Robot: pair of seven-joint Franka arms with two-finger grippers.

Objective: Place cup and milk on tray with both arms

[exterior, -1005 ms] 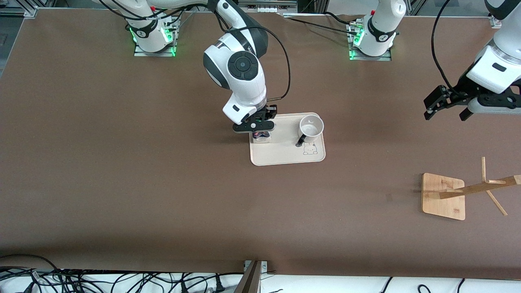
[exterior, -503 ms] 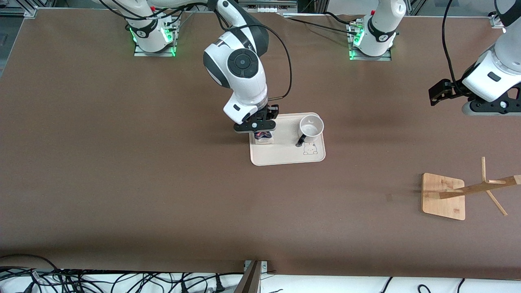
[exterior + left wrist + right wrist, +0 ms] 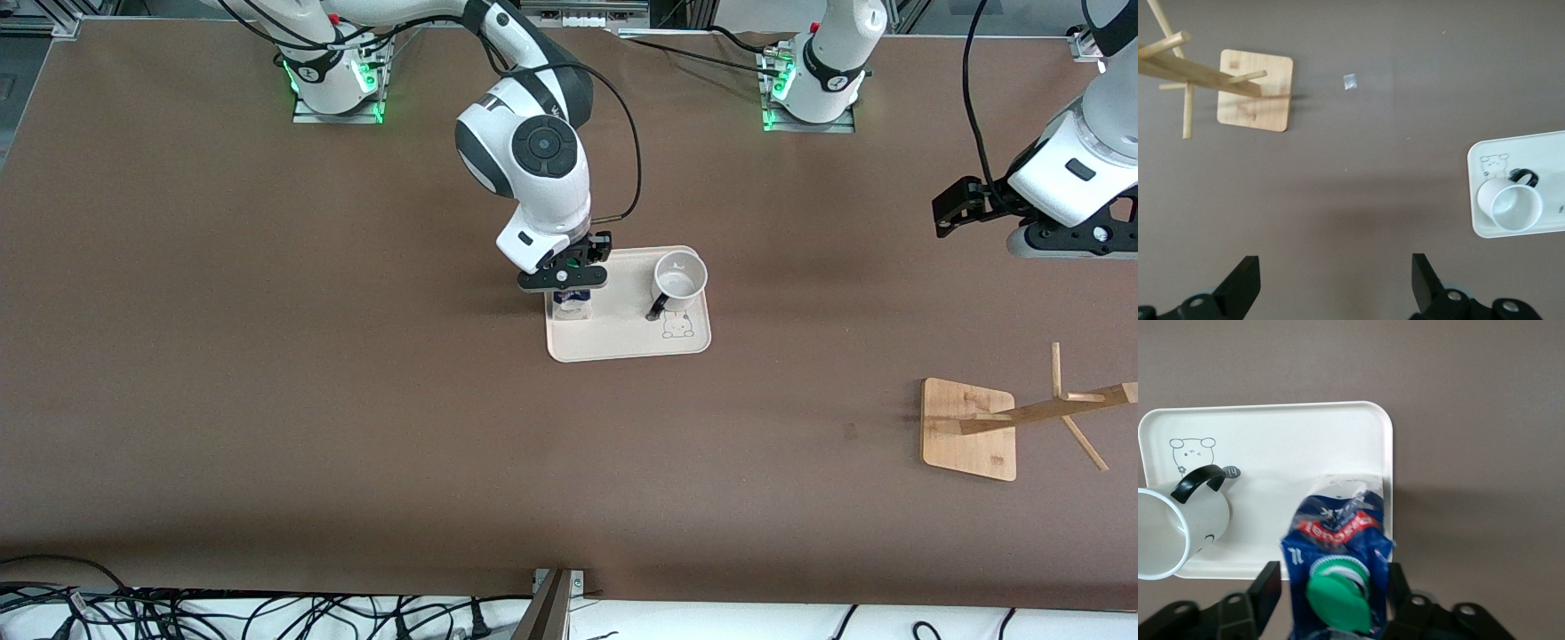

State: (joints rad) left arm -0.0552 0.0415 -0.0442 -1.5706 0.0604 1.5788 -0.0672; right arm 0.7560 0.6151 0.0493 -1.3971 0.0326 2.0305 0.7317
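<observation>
Brown matte table [image 3: 267,356] spans the front view, with the two arm bases along its 12 o'clock edge. The right arm [image 3: 533,169] reaches from its base down toward the middle of the table, while the left arm [image 3: 1080,169] hangs in the air over the left arm's end of the table. A wooden rack [image 3: 969,428] stands on a square base toward that same end, nearer the front camera than the tray, its slanted post and pegs pointing to 3 o'clock in the front view. The cream tray [image 3: 622,342] lies flat near the table's centre, a bunny drawing at its 4 o'clock corner. The cup [image 3: 680,277] stands upright on the tray at the end toward the left arm, mouth open upward, its black handle pointing at 7 o'clock toward the bunny. The milk [image 3: 572,305] stands upright on the tray's other end, close to the rim, green cap on top. The right gripper [image 3: 1328,587] is at the carton's top, a finger close along each side of it; whether they press it cannot be told. The left gripper [image 3: 1331,283] hovers over bare table with its fingers [image 3: 1245,283] spread wide, pinching nothing.
</observation>
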